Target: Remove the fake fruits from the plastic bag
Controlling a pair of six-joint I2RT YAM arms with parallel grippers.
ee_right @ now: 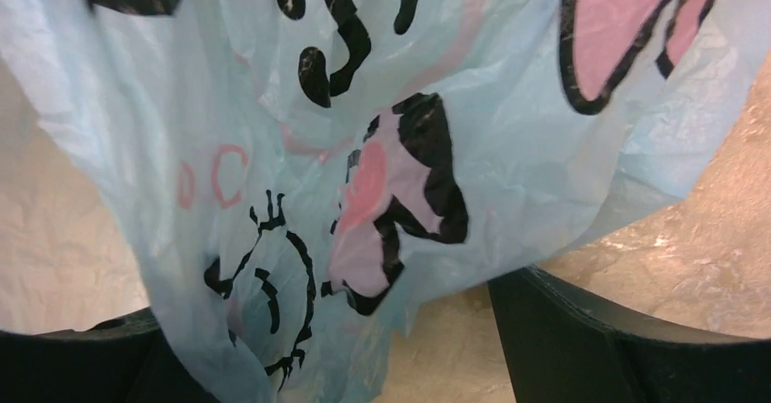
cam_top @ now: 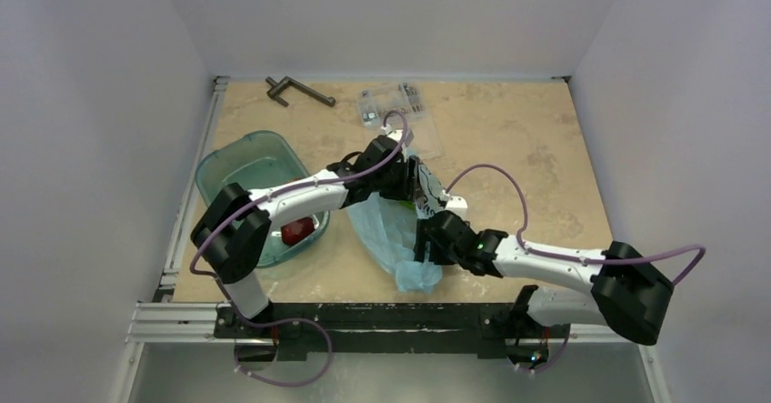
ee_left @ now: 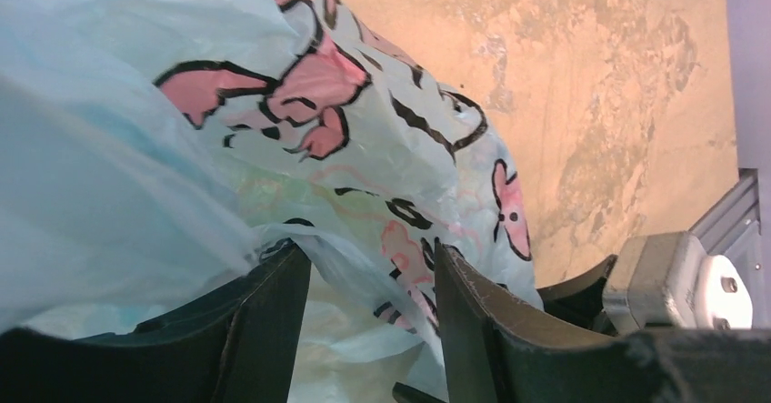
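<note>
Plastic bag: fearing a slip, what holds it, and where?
Right fingers gape around the plastic bag, gripping nothing; left fingers straddle a printed fold, grip unclear.

Left arm (cam_top: 300, 198), right arm (cam_top: 555, 259) had white links, black joints. Purple cable (cam_top: 492, 166) looped behind left pincer (ee_left: 368, 257), right pincer (ee_right: 327, 330). Green light (cam_top: 479, 242) glowed just behind right one.

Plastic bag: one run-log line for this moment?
plastic bag crumpled between pincers | left pincer open astride film | right pincer open at bag | red apple in teal tub

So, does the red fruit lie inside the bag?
No, the red fruit lies in the teal tub, to the left of the bag.
</note>
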